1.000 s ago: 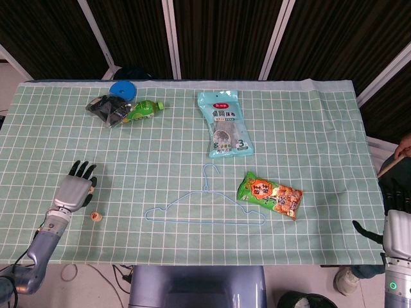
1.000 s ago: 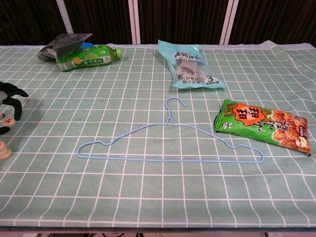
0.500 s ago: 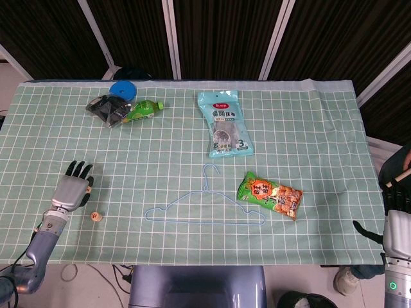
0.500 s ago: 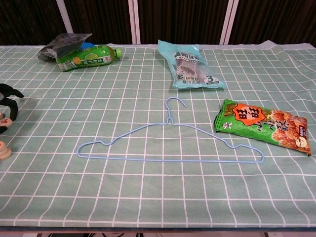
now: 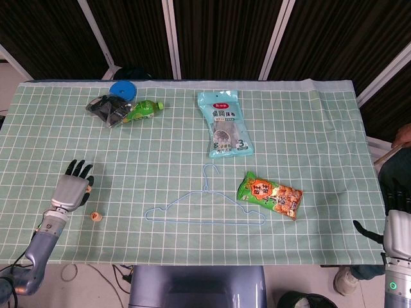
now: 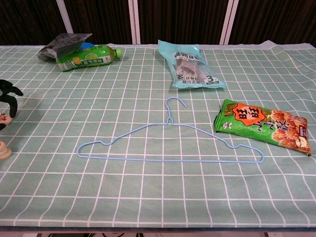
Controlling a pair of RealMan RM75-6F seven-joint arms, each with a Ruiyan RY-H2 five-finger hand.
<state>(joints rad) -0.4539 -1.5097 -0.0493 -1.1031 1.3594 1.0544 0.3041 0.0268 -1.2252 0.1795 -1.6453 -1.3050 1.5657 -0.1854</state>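
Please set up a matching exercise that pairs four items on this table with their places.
Things:
1. green bottle
2. blue hanger
3. snack bag
4. small wooden piece

Places:
A. just right of the hanger
B. far left, by a dark bag
C. beside the left hand
D. middle of the near half

Pairs: 1-B, 2-D, 3-A, 4-C
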